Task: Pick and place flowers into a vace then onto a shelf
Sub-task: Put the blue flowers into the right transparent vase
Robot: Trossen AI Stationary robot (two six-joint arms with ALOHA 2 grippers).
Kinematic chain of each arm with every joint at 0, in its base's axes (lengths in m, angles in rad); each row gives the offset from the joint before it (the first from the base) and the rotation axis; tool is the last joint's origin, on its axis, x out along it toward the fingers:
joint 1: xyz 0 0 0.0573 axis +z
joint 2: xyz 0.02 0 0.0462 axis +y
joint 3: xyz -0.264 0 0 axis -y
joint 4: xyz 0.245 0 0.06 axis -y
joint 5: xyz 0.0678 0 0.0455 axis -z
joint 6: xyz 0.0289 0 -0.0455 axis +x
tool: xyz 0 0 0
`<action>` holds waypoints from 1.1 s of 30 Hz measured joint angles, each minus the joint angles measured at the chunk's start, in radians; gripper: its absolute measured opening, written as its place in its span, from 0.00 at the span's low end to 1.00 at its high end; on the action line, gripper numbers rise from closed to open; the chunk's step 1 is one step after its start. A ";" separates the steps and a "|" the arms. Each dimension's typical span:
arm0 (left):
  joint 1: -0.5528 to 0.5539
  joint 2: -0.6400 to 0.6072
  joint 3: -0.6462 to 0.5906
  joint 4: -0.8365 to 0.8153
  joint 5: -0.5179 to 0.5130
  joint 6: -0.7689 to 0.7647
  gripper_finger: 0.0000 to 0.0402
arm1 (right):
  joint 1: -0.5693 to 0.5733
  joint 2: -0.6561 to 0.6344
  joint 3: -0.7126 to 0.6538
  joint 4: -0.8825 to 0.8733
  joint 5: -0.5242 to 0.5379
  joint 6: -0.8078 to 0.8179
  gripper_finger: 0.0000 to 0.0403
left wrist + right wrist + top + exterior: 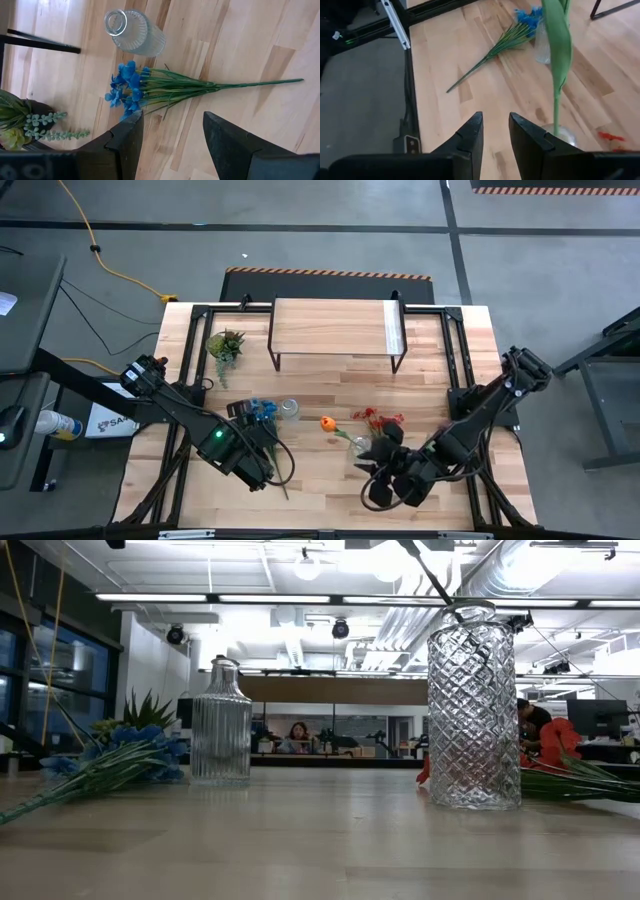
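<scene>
Blue flowers (131, 90) lie flat beneath your left claw (170, 131), open, empty; right claw (495, 131) parted, empty beside the stemmed vase (473, 710). Next: descend, grip stems.

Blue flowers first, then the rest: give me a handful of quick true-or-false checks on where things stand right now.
1. The blue flowers lie flat on the table. True.
2. The shelf has a vase on it. False: its top is bare.
3. The left gripper is shut on the blue flowers. False: it is open, above them.
4. A green stem stands in the diamond-cut vase. True.
5. The right gripper is open and holds nothing. True.
</scene>
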 joint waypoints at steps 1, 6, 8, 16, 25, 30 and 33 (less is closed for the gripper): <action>0.000 0.000 0.000 0.000 0.003 0.000 0.59 | 0.006 0.000 0.000 0.000 -0.007 0.007 0.21; 0.000 0.000 0.000 0.000 0.036 -0.009 0.59 | 0.037 0.000 0.000 0.085 -0.024 0.023 0.21; 0.000 0.000 0.000 0.001 0.072 -0.015 0.59 | 0.049 0.000 0.000 0.161 -0.023 -0.005 0.21; -0.064 0.000 0.000 0.000 0.150 -0.137 0.59 | 0.085 0.000 0.000 0.496 0.011 -0.240 0.21; -0.206 0.000 0.000 0.009 0.141 -0.603 0.59 | 0.085 0.000 0.000 0.884 0.223 -0.883 0.21; -0.244 0.000 0.000 0.089 0.051 -0.959 0.59 | 0.085 -0.001 0.000 1.102 0.399 -1.369 0.21; -0.240 0.004 0.001 0.167 -0.025 -1.135 0.59 | 0.085 -0.001 0.000 1.231 0.529 -1.624 0.21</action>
